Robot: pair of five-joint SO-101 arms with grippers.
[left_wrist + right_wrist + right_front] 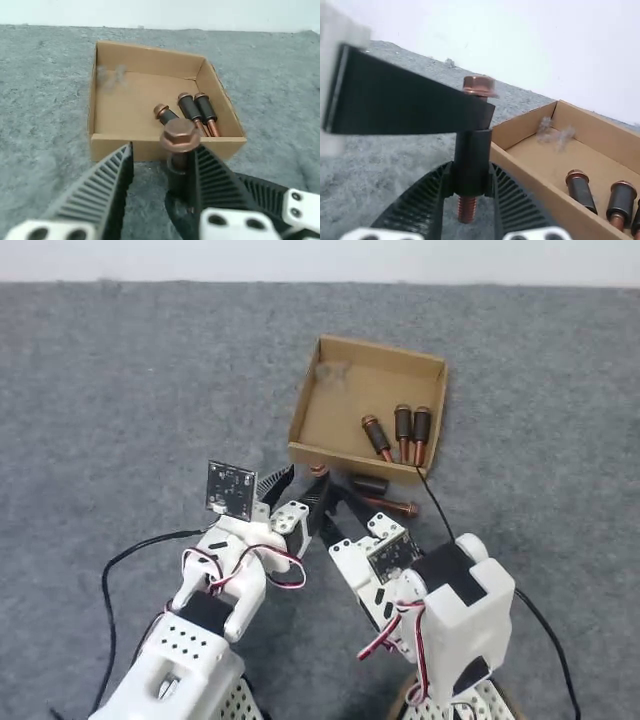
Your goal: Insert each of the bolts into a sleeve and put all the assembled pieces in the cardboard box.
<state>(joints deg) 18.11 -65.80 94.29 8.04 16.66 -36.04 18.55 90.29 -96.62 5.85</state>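
A grey tabletop [120, 390] is seen, with the box [340, 462] at 1 o'clock in the high view. Three finished pieces [402, 430] lie side by side in its 5 o'clock corner. At centre, the sleeve [470, 160] is clenched upright by the right gripper [470, 172], and the bolt [479, 86] is seated in it, its thread showing below. The left gripper [162, 150] is released, one finger resting under the bolt head. A loose sleeve [370, 485] and a loose bolt [393, 506] lie at 3 and 4 o'clock of the held piece. The bolt could be dragged out if that finger is withdrawn carelessly. The loose parts could be knocked during the carry to the box.
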